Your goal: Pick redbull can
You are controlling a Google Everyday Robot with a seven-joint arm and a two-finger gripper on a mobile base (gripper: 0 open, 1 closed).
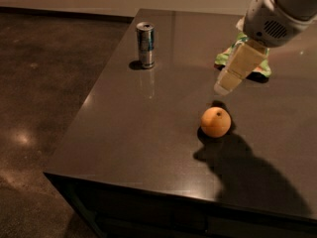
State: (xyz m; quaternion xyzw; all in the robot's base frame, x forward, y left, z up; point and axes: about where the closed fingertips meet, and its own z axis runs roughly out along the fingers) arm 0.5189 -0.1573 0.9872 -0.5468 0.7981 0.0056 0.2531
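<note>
**Approach to the redbull can: gripper held above the table, can not yet reached**

Nearest on the dark table (pixel 138 148), an orange (pixel 215 121) is seen lying right of centre; it is to be cleared, not touched. Just beyond and above it, the gripper (pixel 224 87) is held off the surface, angled down and to the left; whether it is released or clenched cannot be told. Farther back, near the table's left edge, the redbull can (pixel 145 44) is stood upright, well apart from the gripper. At the far right, a green bag (pixel 261 67) is partly hidden behind the arm. The approach is judged barely begun: the gripper should be carried left and away above the can's top, confirmed fully open before descent, and lowered squarely around the mid-body, so that the slim can is not tipped toward the nearby edge.
</note>
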